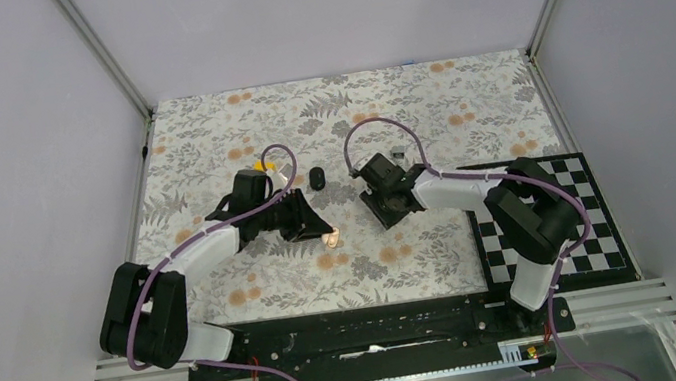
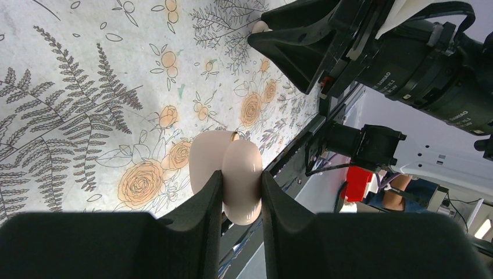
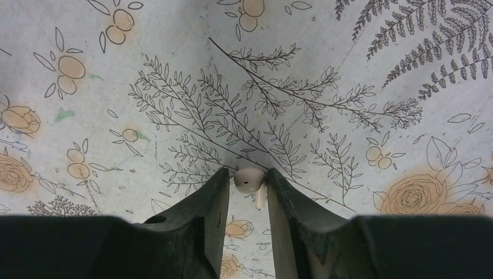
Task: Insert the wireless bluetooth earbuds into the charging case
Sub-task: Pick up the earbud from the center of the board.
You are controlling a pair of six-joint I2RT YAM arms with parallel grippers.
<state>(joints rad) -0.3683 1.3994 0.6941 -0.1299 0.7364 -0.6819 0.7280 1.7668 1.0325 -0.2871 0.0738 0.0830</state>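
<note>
- My left jaws are clenched on the case [image 2: 241,177], which is the thing nearest my bases. It is a pale peach clamshell that I take to be open, with two rounded lobes side by side and a gold hinge [image 2: 234,136] at their top.
- The case hangs clear of the bench [image 1: 205,140]. I cannot read which way its wells face.
- A little farther out, my right jaws stand narrow on either side of an earbud [image 3: 250,180]. It is pale, with its head at the tips and its stem running back along the jaws toward my wrist, close to the right side.
- A sliver of gap shows on the left of the earbud, so I cannot tell whether the pinch is made.
- The move turns on one relation: the case lies left of the earbud and nearer to me, not far off. I judge the right arm should carry while the left holds the case and presents it.
- The stem lies along my jaws, so I expect to have to turn the wrist before the stem points into a well.
- Farther out, between the arms, lies a black oval [image 1: 317,177] that neither arm touches.
- Farthest are a yellow bit [image 1: 257,167] on the left and a grey bit [image 1: 397,153] on the right. I see no second earbud.
</note>
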